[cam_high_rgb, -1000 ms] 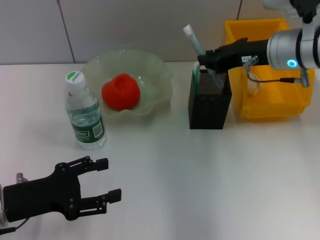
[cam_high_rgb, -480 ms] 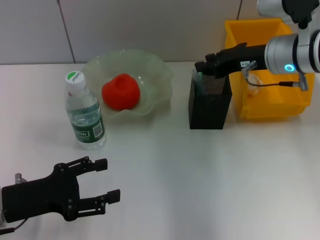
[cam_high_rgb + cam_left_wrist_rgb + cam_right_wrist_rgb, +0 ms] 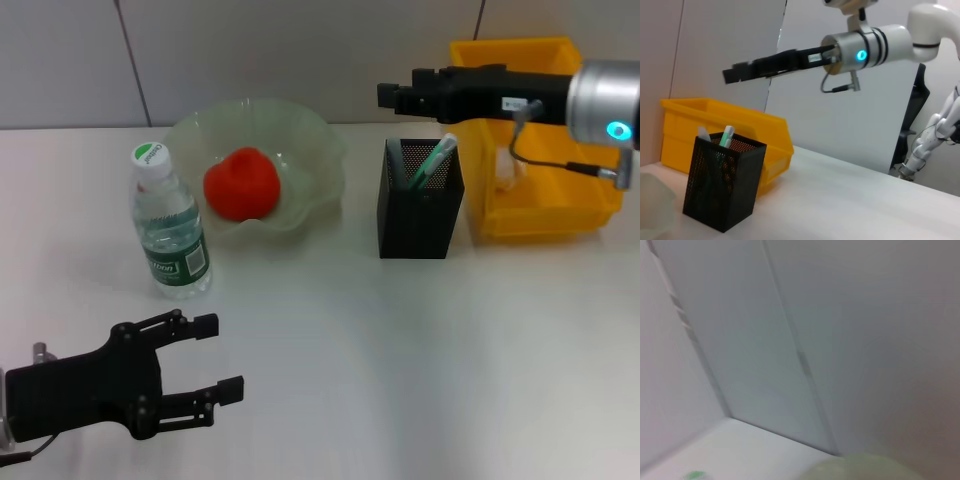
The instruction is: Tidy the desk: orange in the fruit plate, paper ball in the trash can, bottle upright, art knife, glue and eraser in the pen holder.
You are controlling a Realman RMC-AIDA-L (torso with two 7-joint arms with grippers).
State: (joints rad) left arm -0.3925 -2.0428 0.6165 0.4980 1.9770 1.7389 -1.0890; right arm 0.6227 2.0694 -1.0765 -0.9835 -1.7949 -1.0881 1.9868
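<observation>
Pen holder: tall square black metal-mesh box (image 3: 421, 212) on the plain white desk (image 3: 400, 340), green-and-white sticks leaning inside.
Right gripper (image 3: 392, 97): above the holder, toward the back; grasps nothing; open.
Left gripper (image 3: 222, 359): parked near front edge, fingers spread, empty.
Nearer arm: left.

One orange (image 3: 241, 183); one bottle (image 3: 168, 228) — two pincers (image 3: 205, 360) (image 3: 392, 96).

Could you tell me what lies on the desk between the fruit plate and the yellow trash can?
The pen holder stands between the fruit plate and the trash can, with a green-tipped item leaning out of it; the head view shows this best.
</observation>
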